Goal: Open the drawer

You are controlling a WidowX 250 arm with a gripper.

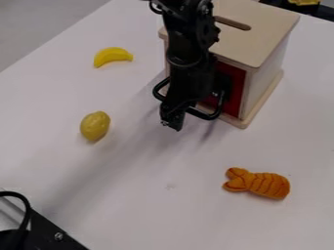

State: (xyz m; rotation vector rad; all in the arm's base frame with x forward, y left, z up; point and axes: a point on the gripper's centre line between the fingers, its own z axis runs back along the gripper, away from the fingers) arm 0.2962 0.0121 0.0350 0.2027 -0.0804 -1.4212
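Camera view places the red drawer, low in the wooden box, apparently just behind and view-right of the gripper, whose opening and hold, if any, I cannot tell.

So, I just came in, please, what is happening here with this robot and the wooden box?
The robot's gripper hangs in front of the wooden box, partly hiding its red front. The job is to open the drawer, which looks not open yet, though I cannot be sure behind the arm, nor whether the gripper holds anything. A yellow banana and an orange toy lie apart on the table.
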